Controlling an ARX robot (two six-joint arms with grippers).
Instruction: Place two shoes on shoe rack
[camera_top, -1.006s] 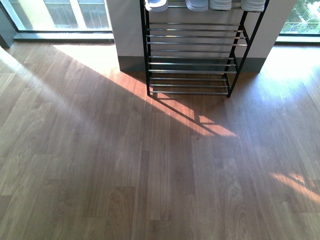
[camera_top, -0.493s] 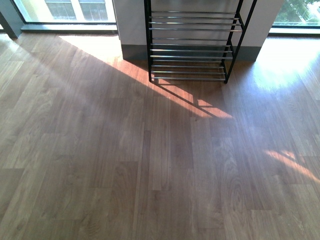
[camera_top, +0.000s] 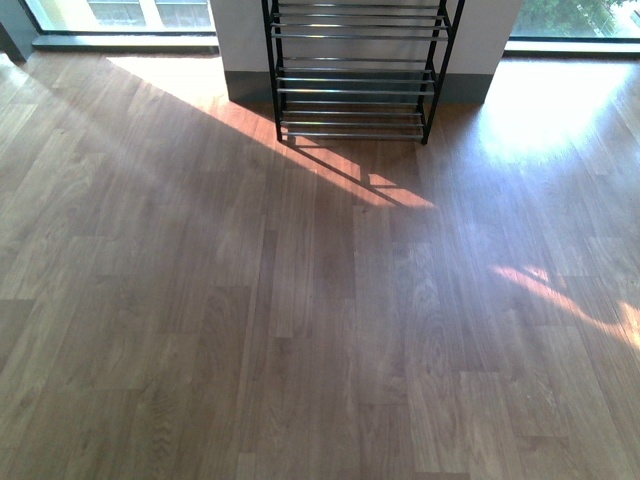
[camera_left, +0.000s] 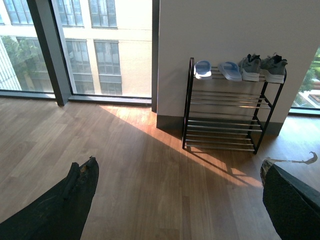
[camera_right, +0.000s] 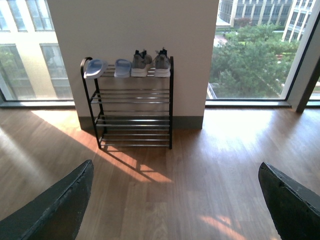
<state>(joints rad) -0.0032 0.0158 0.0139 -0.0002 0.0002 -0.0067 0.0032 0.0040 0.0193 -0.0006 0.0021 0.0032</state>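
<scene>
With both grippers, left (camera_left: 175, 200) and right (camera_right: 175, 200), spread wide and empty, I see the two shoes (camera_right: 150, 63) side by side on the shoe rack (camera_right: 132, 102) top shelf; they look light, soft-knit, best pinched at the heel collar.

Sunlit wooden floor (camera_top: 300, 330) runs to a white wall (camera_right: 150, 25) flanked by tall windows (camera_right: 255, 50).
</scene>
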